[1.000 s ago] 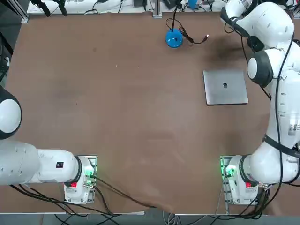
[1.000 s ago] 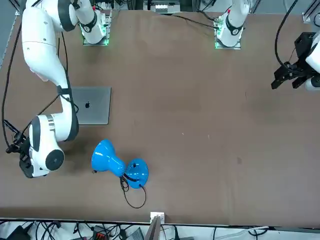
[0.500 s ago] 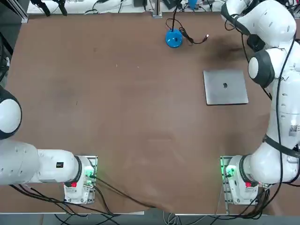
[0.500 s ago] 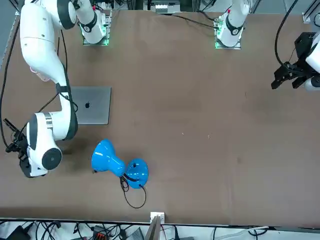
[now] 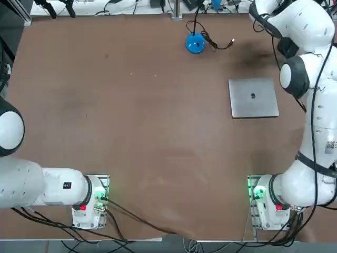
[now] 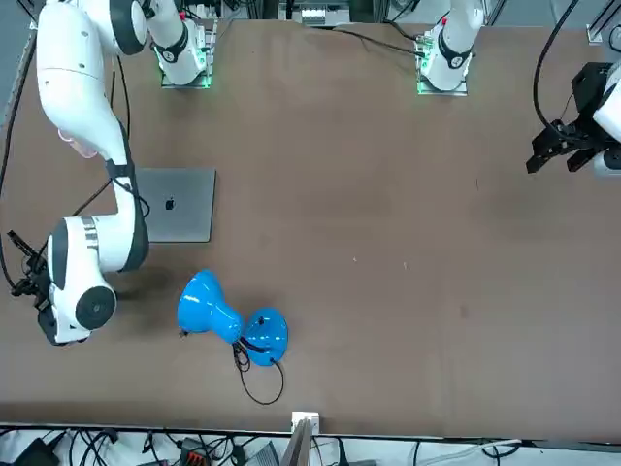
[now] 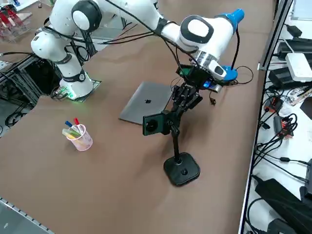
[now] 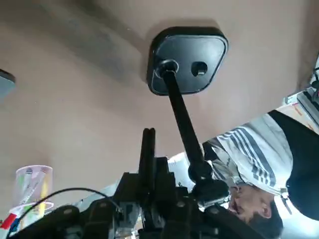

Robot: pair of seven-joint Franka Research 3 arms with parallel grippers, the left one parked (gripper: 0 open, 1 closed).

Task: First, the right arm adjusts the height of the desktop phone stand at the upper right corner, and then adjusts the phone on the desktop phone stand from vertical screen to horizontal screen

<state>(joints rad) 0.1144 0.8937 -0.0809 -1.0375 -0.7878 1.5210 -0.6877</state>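
Observation:
The desktop phone stand has a rounded-square black base [image 7: 182, 169] and a thin black pole [image 7: 174, 139], and it stands near the table's right edge. A small square plate with a round pad sits at the pole's top, held upright. My right gripper [image 7: 181, 103] reaches down onto the stand's head just behind the plate and is shut on it. In the wrist view the base [image 8: 187, 59] lies at the top, with the pole [image 8: 182, 114] running down from it. In the top view the right arm [image 5: 300, 31] hides the stand.
A closed silver laptop [image 7: 146, 102] lies just beyond the stand. A blue-based gooseneck [image 5: 195, 43] with a cable stands farther along the far edge. A plastic cup of pens [image 7: 78, 135] is nearer the arm's base. A person in a striped top [image 8: 254, 154] is beside the table.
The right arm's wrist has shifted slightly toward the table's outer corner, and the fingers have closed the last bit onto the stand's head.

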